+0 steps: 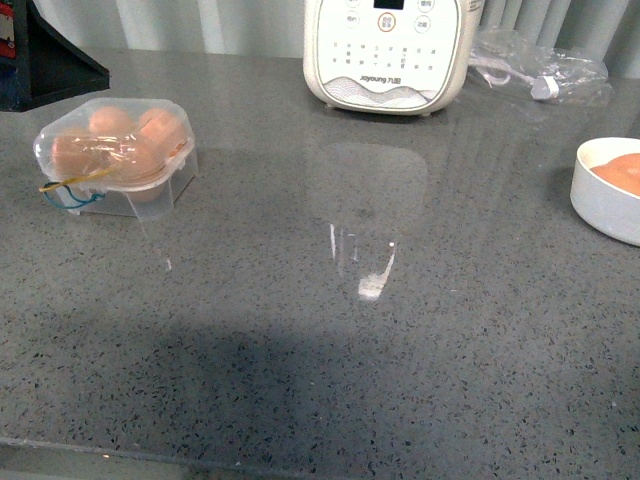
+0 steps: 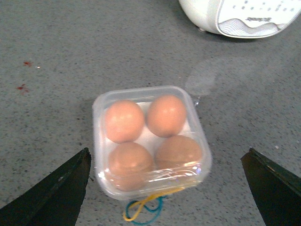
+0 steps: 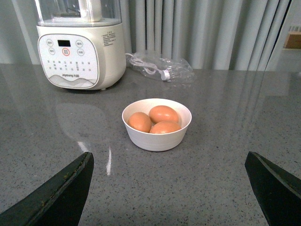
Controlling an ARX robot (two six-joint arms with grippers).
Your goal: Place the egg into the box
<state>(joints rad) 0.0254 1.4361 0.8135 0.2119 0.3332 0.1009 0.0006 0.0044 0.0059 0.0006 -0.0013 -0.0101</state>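
The box (image 1: 118, 152) stands at the table's left, its clear domed lid down over several brown eggs (image 1: 112, 122). In the left wrist view the box (image 2: 151, 141) has an egg (image 2: 124, 120) in every cell, with a blue-and-yellow band (image 2: 143, 211) at its edge. My left gripper (image 2: 165, 157) hovers open above it, its dark fingers (image 2: 61, 188) wide on either side. My right gripper (image 3: 169, 160) is open over bare table, short of a white bowl (image 3: 156, 136) that holds three more brown eggs (image 3: 163, 113). Only my left arm shows in the front view.
A cream kitchen appliance (image 1: 390, 55) stands at the back centre, with a clear plastic bag holding a cable (image 1: 540, 68) to its right. The white bowl (image 1: 606, 195) sits at the right edge. My left gripper (image 1: 40, 50) fills the upper left corner. Curtains hang behind.
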